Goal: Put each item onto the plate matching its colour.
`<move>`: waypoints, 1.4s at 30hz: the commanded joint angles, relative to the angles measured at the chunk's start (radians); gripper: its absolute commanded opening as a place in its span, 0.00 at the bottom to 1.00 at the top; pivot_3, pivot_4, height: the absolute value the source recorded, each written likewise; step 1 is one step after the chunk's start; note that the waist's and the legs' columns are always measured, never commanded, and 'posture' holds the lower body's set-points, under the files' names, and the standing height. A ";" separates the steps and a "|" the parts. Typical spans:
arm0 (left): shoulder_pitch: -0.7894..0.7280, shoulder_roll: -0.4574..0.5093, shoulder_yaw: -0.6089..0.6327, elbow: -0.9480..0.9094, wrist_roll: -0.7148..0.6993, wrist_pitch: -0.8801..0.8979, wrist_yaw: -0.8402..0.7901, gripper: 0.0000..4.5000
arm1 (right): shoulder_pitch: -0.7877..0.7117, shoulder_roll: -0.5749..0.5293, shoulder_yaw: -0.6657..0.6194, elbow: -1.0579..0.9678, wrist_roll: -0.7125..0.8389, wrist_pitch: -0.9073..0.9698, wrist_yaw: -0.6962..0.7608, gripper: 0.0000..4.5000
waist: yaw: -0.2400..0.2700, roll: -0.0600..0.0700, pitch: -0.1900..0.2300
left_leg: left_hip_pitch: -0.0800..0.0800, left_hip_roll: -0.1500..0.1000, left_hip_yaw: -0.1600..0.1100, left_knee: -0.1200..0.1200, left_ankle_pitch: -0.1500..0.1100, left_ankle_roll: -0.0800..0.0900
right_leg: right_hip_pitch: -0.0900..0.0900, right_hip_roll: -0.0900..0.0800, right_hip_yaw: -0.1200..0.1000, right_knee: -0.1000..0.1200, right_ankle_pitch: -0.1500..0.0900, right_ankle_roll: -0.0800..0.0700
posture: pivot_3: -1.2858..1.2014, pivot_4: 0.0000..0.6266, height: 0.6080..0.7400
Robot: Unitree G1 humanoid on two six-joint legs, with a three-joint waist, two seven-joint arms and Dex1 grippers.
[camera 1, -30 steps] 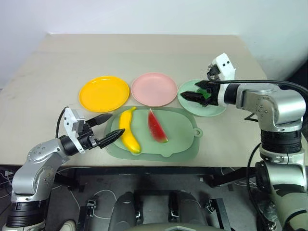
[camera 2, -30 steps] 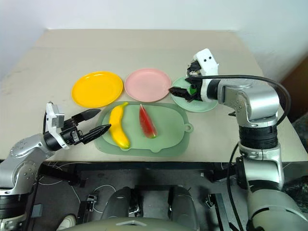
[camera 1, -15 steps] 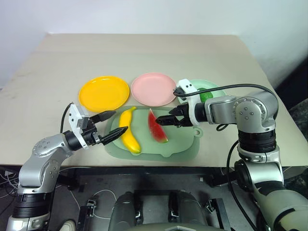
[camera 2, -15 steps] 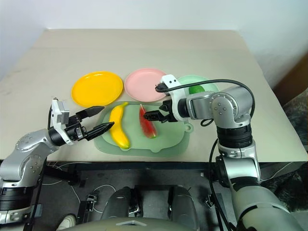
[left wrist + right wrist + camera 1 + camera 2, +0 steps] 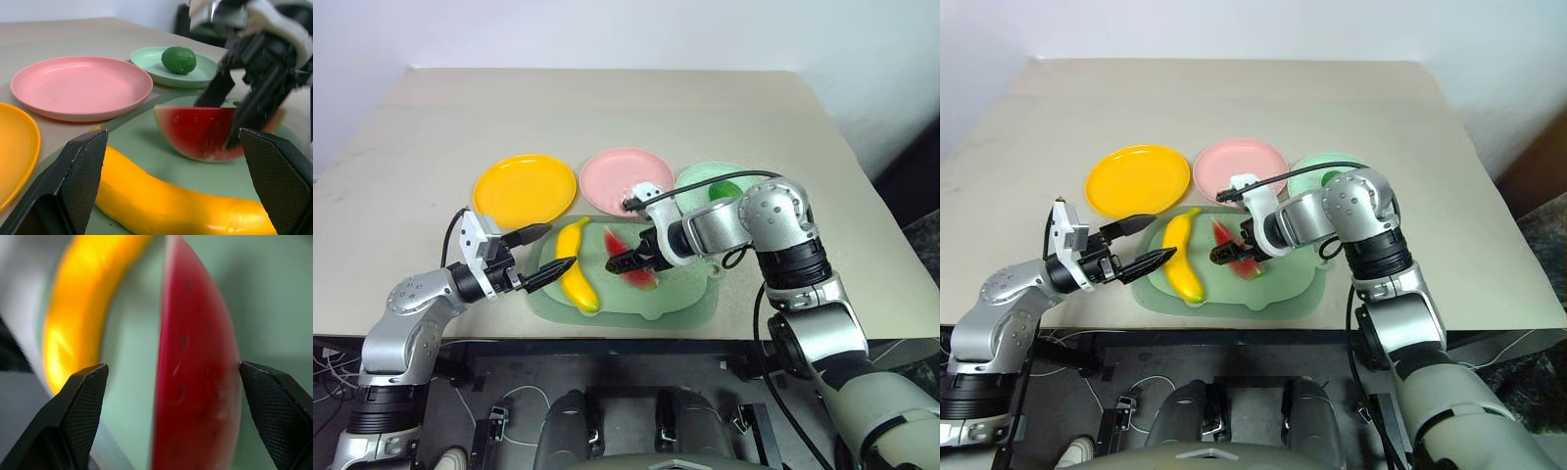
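The watermelon (image 5: 641,264) is being shown as a red wedge with dark seed specks and a green rind, lying on the tray (image 5: 690,294) beside the long yellow banana (image 5: 574,277). The lime (image 5: 724,189) is sitting on the green plate (image 5: 697,184); the pink plate (image 5: 607,176) and yellow plate (image 5: 524,189) are being left bare on the bench (image 5: 607,108).

The right gripper (image 5: 625,260) is being held over the wedge, fingers apart, one on each side in the right wrist view. The left gripper (image 5: 546,257) is being held by the banana, fingers apart. The seed specks are being shown by the wrist views, not the head views.

Since a second ago the right gripper is being brought from the green plate down to the wedge.
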 commanded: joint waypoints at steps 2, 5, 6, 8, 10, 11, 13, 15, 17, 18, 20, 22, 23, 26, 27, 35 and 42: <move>-0.004 0.004 0.006 -0.023 0.007 -0.019 0.004 1.00 | -0.003 -0.014 0.063 -0.065 -0.031 0.007 -0.010 0.99 | 0.000 0.000 0.000 | 0.000 0.000 0.000 0.000 0.000 0.000 | 0.000 0.000 0.000 0.000 0.000 0.000 | 0.52 0.24 0.66; 0.002 0.004 0.009 -0.029 0.008 -0.018 0.007 1.00 | -0.005 -0.015 0.089 -0.082 -0.078 0.007 0.002 0.99 | 0.000 0.000 0.000 | 0.000 0.000 0.000 0.000 0.000 0.000 | 0.000 0.000 0.000 0.000 0.000 0.000 | 0.52 0.24 0.66; 0.005 0.004 0.010 -0.032 0.008 -0.018 0.008 1.00 | -0.005 -0.016 0.097 -0.089 -0.095 0.007 0.006 0.99 | 0.000 0.000 0.000 | 0.000 0.000 0.000 0.000 0.000 0.000 | 0.001 0.000 0.000 0.000 0.000 0.000 | 0.52 0.24 0.66; 0.011 0.005 0.010 -0.037 0.009 -0.017 0.009 1.00 | -0.004 -0.016 0.102 -0.096 -0.114 0.007 0.021 0.99 | 0.000 0.000 0.000 | 0.001 0.000 0.000 0.000 0.000 0.000 | 0.001 0.000 0.000 0.000 0.000 0.000 | 0.52 0.24 0.66; 0.012 0.006 0.011 -0.036 0.011 -0.019 0.010 1.00 | 0.002 -0.018 0.111 -0.110 -0.131 0.007 0.045 0.99 | 0.001 0.000 -0.001 | 0.001 0.000 0.000 0.000 0.000 0.000 | 0.001 0.000 0.000 0.000 0.000 0.000 | 0.52 0.24 0.66; 0.011 0.006 0.010 -0.037 0.012 -0.020 0.011 1.00 | 0.003 -0.024 0.126 -0.125 -0.149 0.007 0.060 0.96 | 0.001 -0.001 -0.001 | 0.001 0.000 0.000 0.000 0.000 0.000 | 0.001 0.000 0.000 0.000 0.000 0.000 | 0.52 0.24 0.66; 0.009 0.006 0.011 -0.037 0.011 -0.021 0.013 1.00 | 0.004 -0.030 0.144 -0.145 -0.181 0.007 0.087 0.87 | 0.001 -0.001 -0.001 | 0.000 0.000 0.000 0.000 0.000 0.000 | 0.000 0.000 0.000 0.000 0.000 0.000 | 0.52 0.24 0.66; 0.011 0.008 0.011 -0.037 0.012 -0.022 0.014 1.00 | 0.005 -0.024 0.139 -0.156 -0.205 0.007 0.117 0.74 | 0.001 0.000 0.000 | 0.000 0.000 0.000 0.000 0.000 0.000 | 0.000 0.000 0.000 0.000 0.000 0.000 | 0.52 0.24 0.66; 0.014 0.009 0.012 -0.038 0.012 -0.023 0.013 1.00 | 0.007 -0.014 0.125 -0.160 -0.222 0.007 0.147 0.59 | 0.000 -0.001 -0.001 | 0.000 0.000 0.000 0.000 0.000 0.000 | 0.000 0.000 0.000 0.000 0.000 0.000 | 0.52 0.24 0.66; 0.017 0.011 0.011 -0.041 0.014 -0.023 0.012 1.00 | 0.009 -0.011 0.119 -0.161 -0.230 0.007 0.159 0.53 | 0.000 -0.001 -0.001 | 0.000 0.000 0.000 0.000 0.000 0.000 | 0.000 0.000 0.000 0.000 0.000 0.000 | 0.52 0.24 0.66; 0.021 0.014 0.013 -0.043 0.015 -0.024 0.012 1.00 | 0.011 -0.009 0.118 -0.167 -0.245 0.007 0.181 0.53 | -0.001 -0.001 -0.001 | 0.000 0.000 0.000 0.000 0.000 0.000 | 0.000 0.000 0.000 0.000 0.000 0.000 | 0.52 0.24 0.66; 0.022 0.015 0.017 -0.043 0.013 -0.024 0.014 1.00 | 0.012 -0.013 0.125 -0.182 -0.258 0.007 0.205 0.53 | -0.001 -0.001 -0.001 | 0.000 0.000 0.000 -0.001 0.000 0.000 | 0.000 0.000 0.000 0.000 0.000 0.000 | 0.52 0.24 0.66; 0.022 0.015 0.019 -0.043 0.012 -0.024 0.014 1.00 | 0.012 -0.012 0.125 -0.188 -0.267 0.007 0.213 0.53 | -0.001 -0.001 -0.001 | 0.000 0.000 0.000 -0.001 0.000 0.000 | 0.000 0.000 0.000 0.000 0.000 0.000 | 0.52 0.24 0.66; 0.024 0.017 0.021 -0.044 0.011 -0.024 0.014 1.00 | -0.003 -0.014 0.103 -0.198 -0.278 0.007 0.243 0.53 | -0.001 -0.001 -0.001 | 0.000 0.000 0.000 -0.001 0.000 0.000 | 0.000 0.000 0.000 -0.001 0.000 0.000 | 0.52 0.24 0.66; 0.027 0.018 0.022 -0.046 0.011 -0.024 0.014 1.00 | -0.022 -0.014 0.075 -0.207 -0.275 0.007 0.264 0.53 | -0.001 -0.001 -0.001 | 0.000 0.000 0.000 -0.001 0.000 0.000 | 0.000 0.000 0.000 0.000 0.000 0.000 | 0.52 0.24 0.66; 0.068 0.024 0.042 -0.076 0.005 -0.022 0.028 1.00 | -0.271 -0.024 -0.045 0.063 -0.398 -0.212 0.427 0.53 | -0.002 0.000 0.000 | -0.003 0.000 0.000 -0.001 0.000 0.000 | -0.003 0.000 0.000 0.000 0.000 0.000 | 0.52 0.24 0.66; 0.098 0.020 0.055 -0.110 0.007 -0.021 0.050 1.00 | -0.421 0.078 0.082 0.586 -0.703 -0.675 0.586 0.53 | -0.009 0.000 0.000 | -0.003 0.000 0.002 -0.001 0.000 0.000 | -0.004 0.000 0.000 0.000 0.000 0.000 | 0.52 0.24 0.66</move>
